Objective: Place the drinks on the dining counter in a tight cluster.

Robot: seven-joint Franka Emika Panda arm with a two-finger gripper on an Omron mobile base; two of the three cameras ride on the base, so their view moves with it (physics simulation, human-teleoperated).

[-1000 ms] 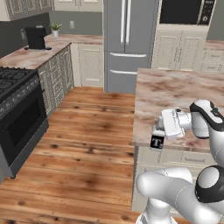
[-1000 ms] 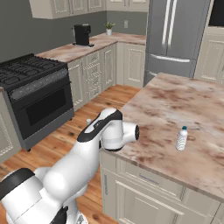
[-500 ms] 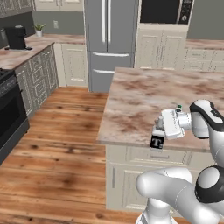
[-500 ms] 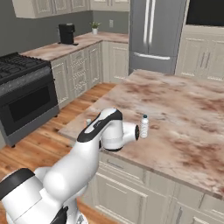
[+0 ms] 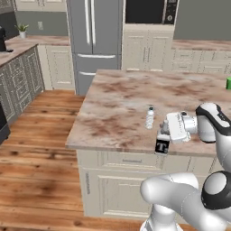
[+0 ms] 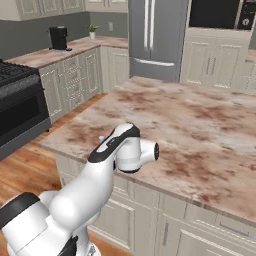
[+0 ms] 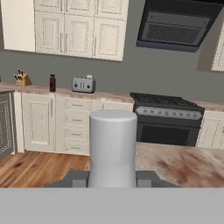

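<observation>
Since before, my base slides right along the dining counter (image 5: 113, 106); my gripper (image 5: 163, 137) stays clamped on the white bottle (image 5: 162, 143), water bottle (image 5: 149, 117) just beside.

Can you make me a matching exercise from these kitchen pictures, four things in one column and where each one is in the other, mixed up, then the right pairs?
Things:
1. white bottle with the T label
2. clear water bottle
3. dark maroon bottle
4. green cup

Places:
A. standing free on the dining counter, near its front edge
B. on the wall counter, left of the toaster
C. held in the shut gripper
D. at the dining counter's far right edge

Pairs: 1-C, 2-A, 3-B, 4-D
</observation>
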